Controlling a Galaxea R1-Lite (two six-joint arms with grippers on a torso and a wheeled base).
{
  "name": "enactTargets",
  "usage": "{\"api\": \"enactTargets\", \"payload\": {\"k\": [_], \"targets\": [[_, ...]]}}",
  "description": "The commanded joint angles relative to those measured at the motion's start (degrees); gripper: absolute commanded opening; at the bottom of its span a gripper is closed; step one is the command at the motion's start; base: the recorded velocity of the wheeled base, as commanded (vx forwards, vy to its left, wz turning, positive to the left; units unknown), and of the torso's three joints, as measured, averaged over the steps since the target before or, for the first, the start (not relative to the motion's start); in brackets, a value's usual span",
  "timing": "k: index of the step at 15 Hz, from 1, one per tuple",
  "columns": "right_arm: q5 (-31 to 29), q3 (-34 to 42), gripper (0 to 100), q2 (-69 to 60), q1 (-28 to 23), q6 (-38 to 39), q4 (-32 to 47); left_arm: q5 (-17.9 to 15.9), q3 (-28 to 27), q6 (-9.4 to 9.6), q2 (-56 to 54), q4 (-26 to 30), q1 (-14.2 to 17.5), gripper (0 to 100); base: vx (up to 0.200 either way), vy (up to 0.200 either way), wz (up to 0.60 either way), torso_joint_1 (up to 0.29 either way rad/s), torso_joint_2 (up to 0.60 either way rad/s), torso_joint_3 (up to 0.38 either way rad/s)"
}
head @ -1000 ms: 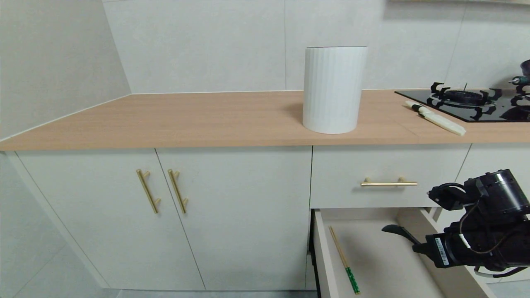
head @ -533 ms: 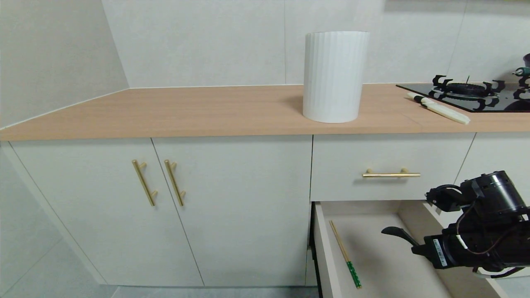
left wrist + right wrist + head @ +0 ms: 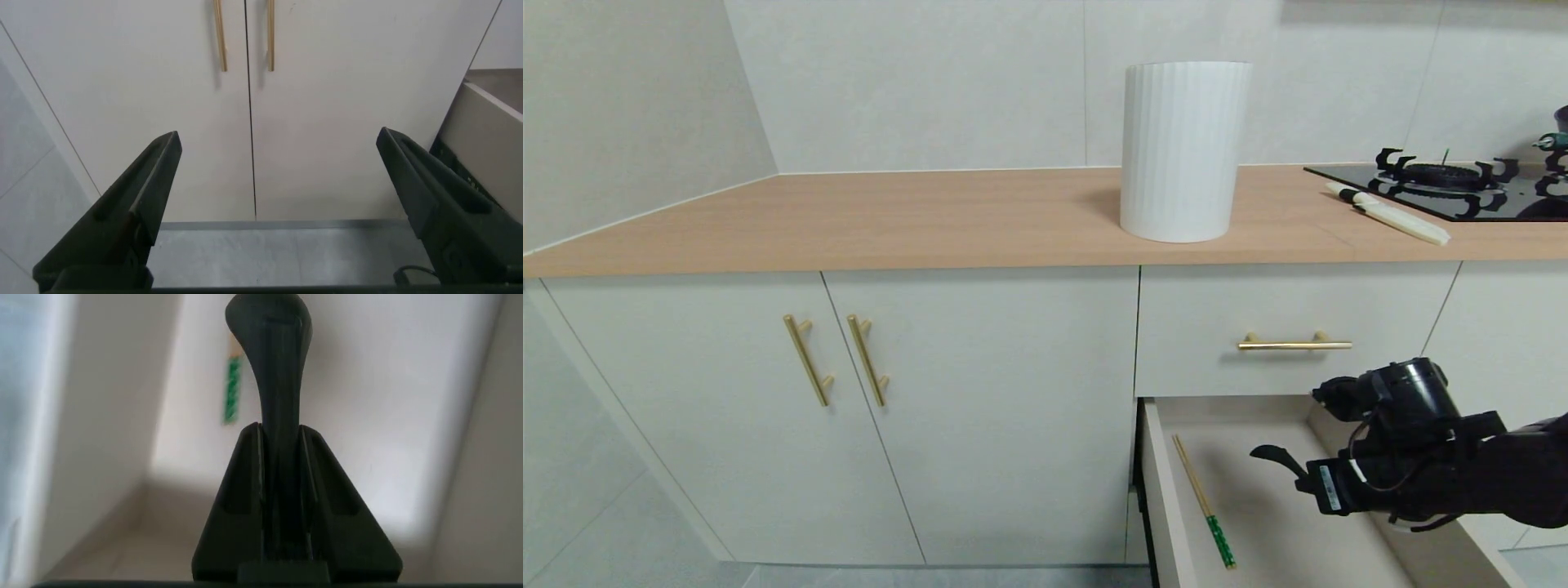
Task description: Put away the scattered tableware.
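the countertop (image 3: 931, 220) carries the likely next item, a knife (image 3: 1388, 220) near its right front edge beside the hob (image 3: 1437, 196). to fetch it, the right gripper (image 3: 1270, 455), fingers closed on a black utensil over the open drawer (image 3: 1156, 457), should first lay that down, then rise clear of the upper drawer's handle (image 3: 1294, 345). a tall white canister (image 3: 1183, 151) stands mid-counter, near that path. chopsticks (image 3: 1205, 510) lie along the drawer's left wall. the left gripper (image 3: 278, 140), fingers spread wide, faces the cabinet doors (image 3: 327, 106).

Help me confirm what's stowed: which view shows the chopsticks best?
The head view: the chopsticks lie full length on the floor of the open drawer, by its left wall, green ends frontward. The right wrist view catches just their green end behind the black utensil in the right gripper. The left wrist view faces the cabinet doors.
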Motion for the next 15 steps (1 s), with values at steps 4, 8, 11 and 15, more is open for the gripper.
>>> {"api": "enactTargets", "payload": {"k": [4, 8, 11, 15], "targets": [[-2.84, -1.45, 0, 21.20, -0.02, 1.34, -16.98, 0.00, 0.00, -0.01, 0.05, 0.00, -0.07, 100, 0.000, 0.000, 0.00, 0.000, 0.00, 0.000], [-5.30, -3.83, 0, 25.42, -0.02, 1.25, -17.95, 0.00, 0.00, -0.01, 0.05, 0.00, -0.07, 100, 0.000, 0.000, 0.00, 0.000, 0.00, 0.000], [-5.30, -4.62, 0, 25.68, -0.11, 1.34, -18.03, 0.00, 0.00, -0.01, 0.05, 0.00, 0.02, 100, 0.000, 0.000, 0.00, 0.000, 0.00, 0.000], [-5.92, -5.15, 0, 25.77, -0.99, 1.52, -18.03, 0.00, 0.00, -0.01, 0.05, 0.00, -0.07, 100, 0.000, 0.000, 0.00, 0.000, 0.00, 0.000]]}}
